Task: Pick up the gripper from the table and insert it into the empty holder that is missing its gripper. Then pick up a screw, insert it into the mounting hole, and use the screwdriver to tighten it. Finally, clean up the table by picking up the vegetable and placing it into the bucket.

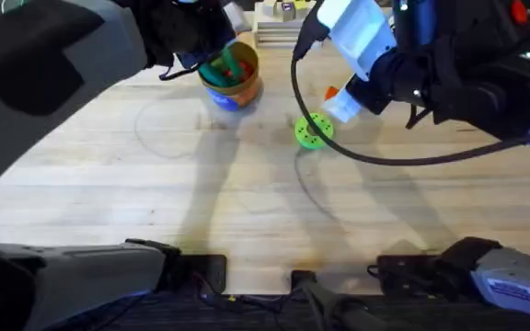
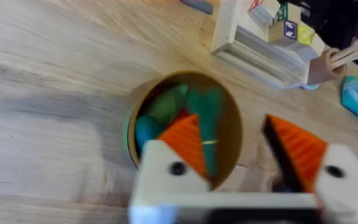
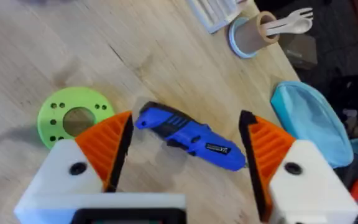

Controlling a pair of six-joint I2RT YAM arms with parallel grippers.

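Note:
The bucket [image 2: 232,127], orange with a blue bottom band [image 1: 234,81], stands on the table [image 1: 247,184] at the back middle. Green toy pieces lie inside it, among them a dark green vegetable [image 2: 207,115]. My left gripper [image 2: 238,149] hangs open right above the bucket's mouth, holding nothing. The blue screwdriver [image 3: 188,138] lies flat on the wood. My right gripper [image 3: 185,146] is open and low, with one finger on each side of the screwdriver. In the overhead view it [image 1: 336,103] is just behind the green disc. The loose gripper piece, the holder and the screw are out of view.
A bright green round disc with holes [image 1: 312,131] [image 3: 73,115] lies beside the screwdriver. A cup with wooden forks [image 3: 253,34], a blue cloth item [image 3: 309,118] and a wooden stand [image 2: 260,43] sit along the back. The table's near half is bare wood.

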